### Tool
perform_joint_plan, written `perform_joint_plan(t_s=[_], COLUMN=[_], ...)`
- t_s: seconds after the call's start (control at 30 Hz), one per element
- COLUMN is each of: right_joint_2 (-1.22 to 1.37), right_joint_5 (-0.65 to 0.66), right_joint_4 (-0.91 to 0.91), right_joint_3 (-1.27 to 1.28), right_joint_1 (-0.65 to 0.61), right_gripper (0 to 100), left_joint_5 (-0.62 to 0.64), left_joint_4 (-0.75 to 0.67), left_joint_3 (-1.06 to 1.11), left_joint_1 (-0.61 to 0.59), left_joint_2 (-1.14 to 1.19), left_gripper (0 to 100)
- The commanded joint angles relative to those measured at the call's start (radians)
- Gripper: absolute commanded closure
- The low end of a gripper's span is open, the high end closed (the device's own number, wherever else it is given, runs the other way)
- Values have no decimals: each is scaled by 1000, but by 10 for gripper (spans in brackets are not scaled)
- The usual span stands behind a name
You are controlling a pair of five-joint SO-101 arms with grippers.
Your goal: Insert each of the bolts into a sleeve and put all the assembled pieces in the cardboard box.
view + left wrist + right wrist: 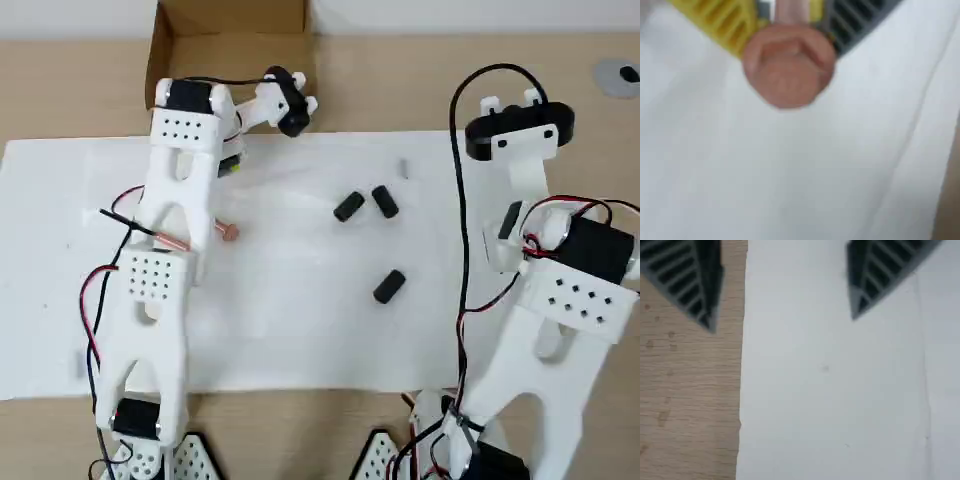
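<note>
My left gripper (790, 12) is shut on a copper bolt (789, 65). The bolt's round head sticks out between the yellow finger (720, 22) and the grey finger (860, 20), above the white paper. In the high view a copper bolt (200, 239) shows beside the left arm, partly covered by it. Three black sleeves (348, 207) (385, 201) (389, 287) lie loose on the paper's middle. The cardboard box (158, 60) stands open at the back left. My right gripper (782, 320) is open with nothing between its fingers, hanging over the paper's edge.
White paper (300, 330) covers the wooden table (400, 80), and its edge (742, 365) borders bare wood. Red and black cables (462, 250) hang by both arms. A small grey object (620, 72) sits at the far right back.
</note>
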Motion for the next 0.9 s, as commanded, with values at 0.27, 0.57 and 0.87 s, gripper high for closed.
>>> perform_joint_plan(t_s=[0.27, 0.57, 0.87], right_joint_2=[-35, -27, 134], right_joint_5=[-3, -189, -646], right_joint_4=[-11, 74, -135], right_joint_3=[-1, 50, 219], right_joint_1=[10, -249, -398], right_gripper=[785, 785, 784], left_joint_5=[350, 832, 965], left_joint_4=[6, 6, 6], left_joint_3=[167, 222, 669], left_joint_1=[-8, -14, -8], left_joint_2=[-464, -763, -1070], left_gripper=[988, 990, 988])
